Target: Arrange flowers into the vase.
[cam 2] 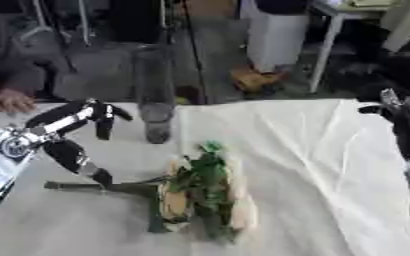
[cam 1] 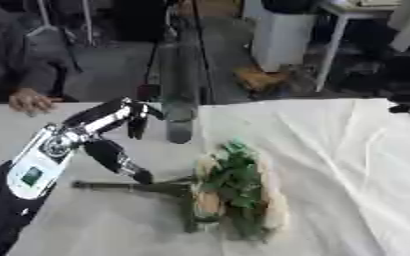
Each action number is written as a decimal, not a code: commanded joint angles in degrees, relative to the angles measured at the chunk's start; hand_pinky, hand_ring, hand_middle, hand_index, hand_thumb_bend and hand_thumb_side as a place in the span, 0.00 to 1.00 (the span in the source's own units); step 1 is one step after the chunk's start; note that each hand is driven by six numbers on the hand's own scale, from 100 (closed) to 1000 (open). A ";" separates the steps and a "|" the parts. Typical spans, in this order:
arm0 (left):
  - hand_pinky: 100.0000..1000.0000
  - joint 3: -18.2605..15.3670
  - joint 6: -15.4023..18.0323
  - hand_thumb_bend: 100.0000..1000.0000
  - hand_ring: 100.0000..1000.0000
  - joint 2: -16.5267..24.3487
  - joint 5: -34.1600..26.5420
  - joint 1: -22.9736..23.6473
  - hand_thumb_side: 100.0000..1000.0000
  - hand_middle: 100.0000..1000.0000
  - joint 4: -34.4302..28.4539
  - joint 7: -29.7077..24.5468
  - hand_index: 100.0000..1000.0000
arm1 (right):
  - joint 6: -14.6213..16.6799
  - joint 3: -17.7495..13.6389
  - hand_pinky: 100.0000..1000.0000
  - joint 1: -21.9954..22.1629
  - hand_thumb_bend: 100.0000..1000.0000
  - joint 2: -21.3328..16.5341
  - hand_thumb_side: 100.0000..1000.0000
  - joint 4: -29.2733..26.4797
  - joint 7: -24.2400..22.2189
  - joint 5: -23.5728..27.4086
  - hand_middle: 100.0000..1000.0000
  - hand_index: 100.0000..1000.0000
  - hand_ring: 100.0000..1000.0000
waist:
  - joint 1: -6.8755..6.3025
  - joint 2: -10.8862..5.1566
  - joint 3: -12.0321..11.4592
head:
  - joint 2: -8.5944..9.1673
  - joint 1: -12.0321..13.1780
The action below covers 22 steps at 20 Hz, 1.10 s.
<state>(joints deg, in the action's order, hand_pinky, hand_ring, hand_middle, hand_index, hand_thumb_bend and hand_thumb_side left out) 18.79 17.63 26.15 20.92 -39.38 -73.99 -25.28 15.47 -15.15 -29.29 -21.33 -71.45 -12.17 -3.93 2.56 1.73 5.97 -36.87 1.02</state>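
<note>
Black and silver, your left hand (cam 1: 103, 137) hangs over the white cloth (cam 1: 331, 165), fingers spread wide and bent downward, holding nothing. Its thumb tip (cam 1: 142, 176) sits just above the dark stems (cam 1: 125, 186) of the flowers (cam 1: 239, 187); whether it touches them cannot be told. That bunch lies flat on the cloth, stems pointing left, green leaves and pale blooms to the right. Just beside the hand's upper fingers stands the tall clear vase (cam 1: 179, 95), upright near the table's far edge. Your right hand (cam 2: 403, 125) shows at the right edge, fingers up and relaxed.
</note>
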 commanded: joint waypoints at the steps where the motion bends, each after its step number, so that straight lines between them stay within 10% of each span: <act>1: 0.41 -0.52 0.71 1.00 0.41 0.07 1.32 -1.25 0.51 0.27 0.89 0.30 0.80 | -0.05 -0.10 0.64 -0.89 0.00 -0.92 0.87 -1.23 0.00 0.45 0.69 0.68 0.71 | 0.05 -0.58 0.12 | 0.72 0.16; 22: 0.45 1.17 5.69 1.00 0.42 -4.99 10.53 0.22 0.53 0.28 9.38 1.47 0.80 | 0.20 -0.09 0.64 -1.04 0.00 -0.67 0.87 -1.02 -0.26 0.75 0.69 0.68 0.71 | 0.54 -0.30 0.40 | 0.62 0.96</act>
<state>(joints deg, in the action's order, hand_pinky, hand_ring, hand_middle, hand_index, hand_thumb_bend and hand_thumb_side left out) 20.06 23.02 20.92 30.82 -38.28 -64.36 -24.16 15.47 -15.15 -29.28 -20.86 -71.46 -12.36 -3.68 3.05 1.99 6.30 -36.65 1.82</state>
